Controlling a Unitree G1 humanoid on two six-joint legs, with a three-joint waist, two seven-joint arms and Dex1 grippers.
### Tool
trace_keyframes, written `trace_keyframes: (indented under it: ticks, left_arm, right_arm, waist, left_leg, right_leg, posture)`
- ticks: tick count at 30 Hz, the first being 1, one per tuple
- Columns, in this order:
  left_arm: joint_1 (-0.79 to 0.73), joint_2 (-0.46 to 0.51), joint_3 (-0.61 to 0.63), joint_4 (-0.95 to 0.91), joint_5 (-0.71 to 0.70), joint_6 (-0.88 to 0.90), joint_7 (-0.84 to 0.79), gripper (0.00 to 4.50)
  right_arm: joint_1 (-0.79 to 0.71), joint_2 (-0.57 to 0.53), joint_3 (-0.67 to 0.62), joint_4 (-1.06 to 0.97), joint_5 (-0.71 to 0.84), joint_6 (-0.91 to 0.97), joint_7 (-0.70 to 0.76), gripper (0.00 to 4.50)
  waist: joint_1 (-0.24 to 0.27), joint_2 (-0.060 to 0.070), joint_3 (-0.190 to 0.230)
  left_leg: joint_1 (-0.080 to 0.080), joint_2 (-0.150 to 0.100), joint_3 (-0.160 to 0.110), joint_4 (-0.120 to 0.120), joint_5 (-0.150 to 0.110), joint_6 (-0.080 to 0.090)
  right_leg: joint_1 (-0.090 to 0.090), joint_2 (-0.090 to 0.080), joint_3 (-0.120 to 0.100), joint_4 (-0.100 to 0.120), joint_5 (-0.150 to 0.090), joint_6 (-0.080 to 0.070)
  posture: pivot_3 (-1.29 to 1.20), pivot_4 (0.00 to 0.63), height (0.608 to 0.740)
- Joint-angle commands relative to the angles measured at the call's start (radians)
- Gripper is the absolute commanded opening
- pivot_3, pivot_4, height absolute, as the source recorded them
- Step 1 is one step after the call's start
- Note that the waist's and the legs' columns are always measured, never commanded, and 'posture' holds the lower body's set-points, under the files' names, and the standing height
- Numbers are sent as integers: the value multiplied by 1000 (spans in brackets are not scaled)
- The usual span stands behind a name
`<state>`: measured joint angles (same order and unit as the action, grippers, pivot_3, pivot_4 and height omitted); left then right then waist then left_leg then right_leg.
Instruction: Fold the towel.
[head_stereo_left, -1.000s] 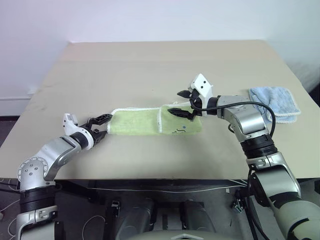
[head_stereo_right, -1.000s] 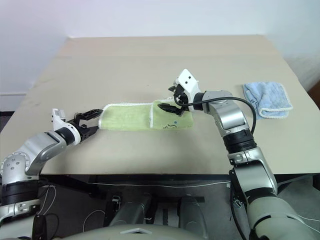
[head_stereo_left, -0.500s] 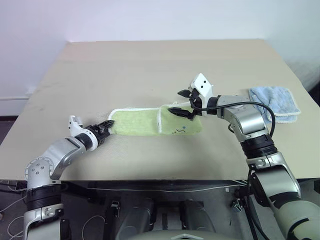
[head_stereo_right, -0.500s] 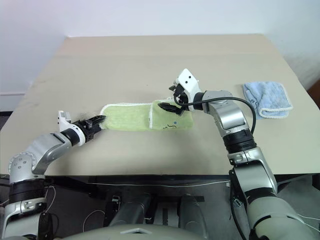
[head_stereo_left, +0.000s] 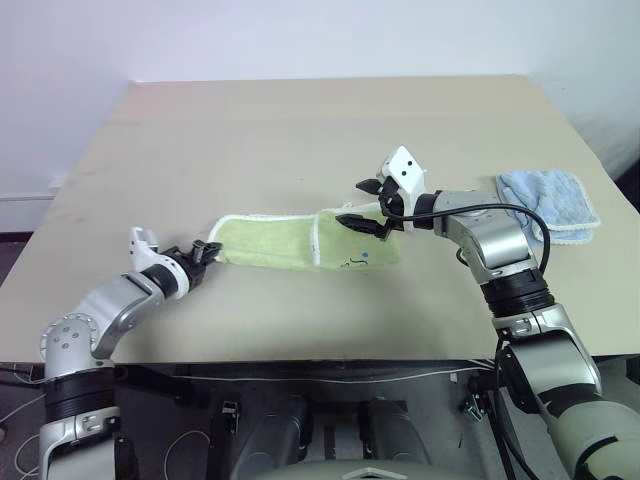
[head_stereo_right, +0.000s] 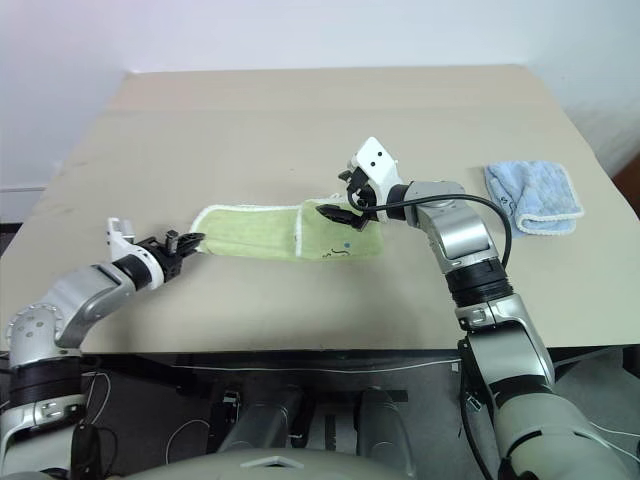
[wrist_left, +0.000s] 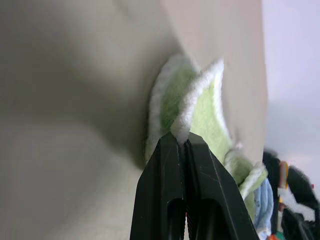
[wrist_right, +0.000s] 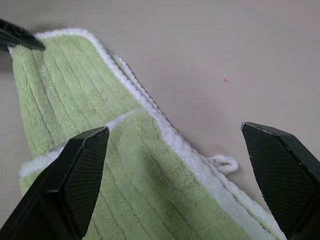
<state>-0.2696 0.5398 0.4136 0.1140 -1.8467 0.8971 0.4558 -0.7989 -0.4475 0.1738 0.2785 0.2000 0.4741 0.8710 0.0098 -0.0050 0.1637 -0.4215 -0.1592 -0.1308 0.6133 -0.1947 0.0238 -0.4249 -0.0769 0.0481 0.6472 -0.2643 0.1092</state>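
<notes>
The towel (head_stereo_left: 290, 243) is a light yellow-green strip with white edging, lying across the middle of the table (head_stereo_left: 300, 140). Its right end is folded over, with a small dark mark (head_stereo_left: 354, 263) near the front. My left gripper (head_stereo_left: 205, 247) is shut on the towel's left end. In the left wrist view the black fingers (wrist_left: 167, 175) pinch the white edging (wrist_left: 186, 120), and that end is slightly lifted. My right gripper (head_stereo_left: 358, 203) hovers open over the folded right end, nothing between its fingers (wrist_right: 85, 170). A small white loop (wrist_right: 223, 162) sticks out from the edge.
A smaller light blue cloth (head_stereo_left: 550, 205) lies folded near the table's right edge, beyond my right arm. The table's front edge (head_stereo_left: 330, 355) runs close below both arms. A pale wall rises behind the table.
My left gripper went from open to shut on the towel's left end, which is now drawn a little up and leftward. The right arm has not moved.
</notes>
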Motion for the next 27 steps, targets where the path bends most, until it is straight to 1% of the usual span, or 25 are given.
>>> trace_keyframes:
  ticks: [1, 5, 8, 11, 14, 16, 20, 24, 27]
  left_arm:
    - [22, 76, 65, -40, -53, 38, -39, 61]
    - [82, 188, 117, -52, -77, 84, -89, 61]
    - [97, 280, 137, -52, -101, 130, -134, 61]
    - [67, 330, 122, -31, -94, 154, -188, 61]
    - [-7, 359, 69, -20, -65, 192, -250, 61]
    - [-79, 348, 19, -16, -63, 208, -271, 61]
    - [-261, 279, -116, -11, -4, 246, -338, 61]
    - [-408, 202, -216, 56, 49, 302, -391, 61]
    - [-508, 138, -275, 123, 128, 342, -452, 61]
  right_arm:
    - [-8, -3, -34, -32, 9, -13, 0, 4500]
    - [-4, -11, -43, -33, 12, -15, 2, 4500]
    - [0, -14, -50, -31, 9, -17, 3, 4500]
    - [0, -12, -53, -27, 6, -20, 4, 4500]
    - [0, -9, -53, -19, 3, -24, 0, 4500]
    - [0, -9, -57, -21, 3, -24, -4, 4500]
    - [5, -18, -72, -32, 5, -19, -16, 4500]
    - [20, -35, -93, -48, 7, -11, -33, 4500]
    - [30, -46, -114, -60, 8, -1, -54, 4500]
  waist:
    - [-1, 0, 0]
    - [-6, 0, 0]
    - [-5, 0, 1]
    - [-2, 0, 1]
    - [5, 0, 1]
    - [3, 0, 1]
    - [3, -1, 1]
    - [-1, -1, 1]
    - [-3, -1, 1]
  left_leg:
    - [0, 0, 0, 0, 0, 0]
    - [0, 0, 0, -1, 0, 0]
    - [0, 0, 0, -2, 0, 0]
    - [0, 0, 0, -2, 0, 0]
    - [0, 0, 0, -1, 0, 0]
    - [0, 0, 0, -1, 0, 0]
    - [-1, 0, 0, -1, 0, 0]
    - [-1, 0, 0, -1, 0, 0]
    - [-4, 0, 0, -1, 2, -3]
  right_leg:
    - [0, 0, 0, 0, 0, 0]
    - [-1, 0, 1, 0, 0, 0]
    - [-1, 0, 0, 0, -1, -1]
    - [-1, 0, 0, 0, -1, -1]
    - [-1, 0, 0, 0, -1, -1]
    - [-1, 0, -1, 0, -1, -1]
    - [-1, 0, -1, 0, -1, -1]
    - [-1, 0, 0, 0, 0, -1]
    - [-2, 1, 0, 1, 0, -1]
  posture:
    - [0, 150, 740]
    - [0, 150, 740]
    - [0, 150, 740]
    - [0, 150, 740]
    - [0, 150, 740]
    - [0, 150, 740]
    - [0, 150, 740]
    - [0, 150, 740]
    - [0, 150, 740]
